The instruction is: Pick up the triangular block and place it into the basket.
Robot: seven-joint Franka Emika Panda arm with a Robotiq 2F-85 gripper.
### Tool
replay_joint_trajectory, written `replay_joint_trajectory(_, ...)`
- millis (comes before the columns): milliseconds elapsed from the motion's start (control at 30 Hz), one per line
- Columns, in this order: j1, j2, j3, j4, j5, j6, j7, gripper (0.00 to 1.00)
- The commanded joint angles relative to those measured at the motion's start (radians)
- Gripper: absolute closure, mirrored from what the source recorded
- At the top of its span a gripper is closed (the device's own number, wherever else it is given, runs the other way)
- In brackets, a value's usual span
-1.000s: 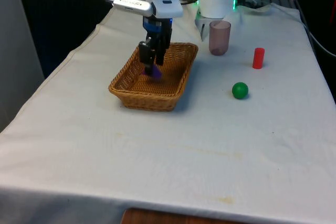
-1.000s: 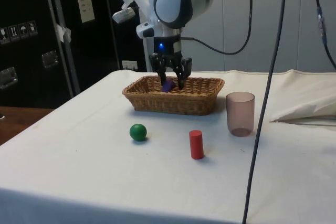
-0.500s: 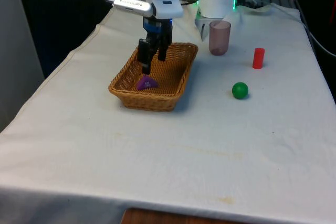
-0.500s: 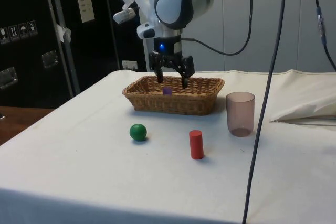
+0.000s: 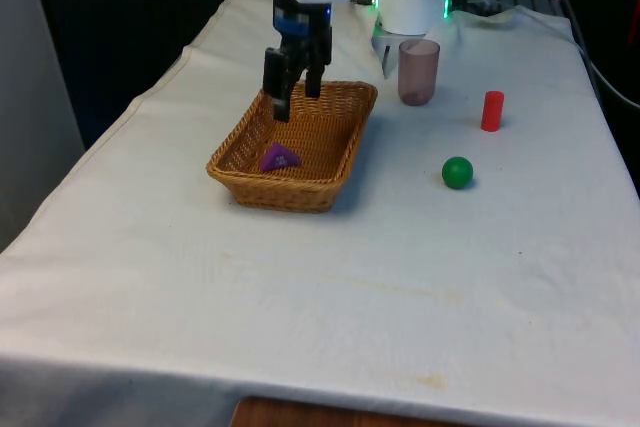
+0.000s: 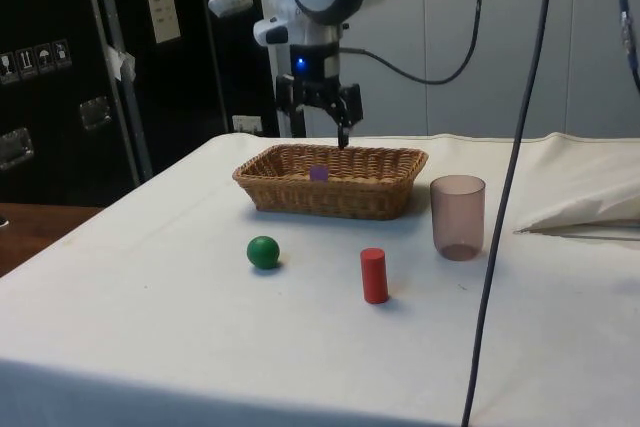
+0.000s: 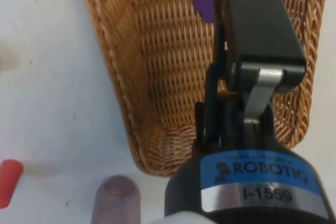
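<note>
Where wicker basket (image 5: pixel 330 179) dips, purple triangular block (image 5: pixel 280 157) lies.

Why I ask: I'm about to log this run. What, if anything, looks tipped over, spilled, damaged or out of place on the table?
Nothing stands out. The purple triangular block lies inside the woven wicker basket, with the open black gripper above it. The translucent mauve plastic cup and red cylinder stand upright; the green ball rests on the white cloth.
</note>
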Motion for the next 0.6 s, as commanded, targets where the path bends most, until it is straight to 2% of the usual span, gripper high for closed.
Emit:
replay_joint_trajectory(0, 0.009, -0.009, -0.01, -0.001, -0.018, -0.004, 0.015, 0.0)
replay_joint_trajectory(267, 0.019, -0.07, -0.007, 0.013, -0.032, -0.061, 0.035, 0.0)
replay_joint_trajectory(300, 0.011, -0.068, 0.001, 0.007, -0.011, -0.053, 0.015, 0.0)
replay_joint_trajectory(333, 0.021, -0.075, -0.006, 0.017, -0.035, -0.069, 0.04, 0.0)
replay_joint_trajectory(567, 0.034, -0.1, 0.006, 0.057, -0.046, -0.125, 0.07, 0.0)
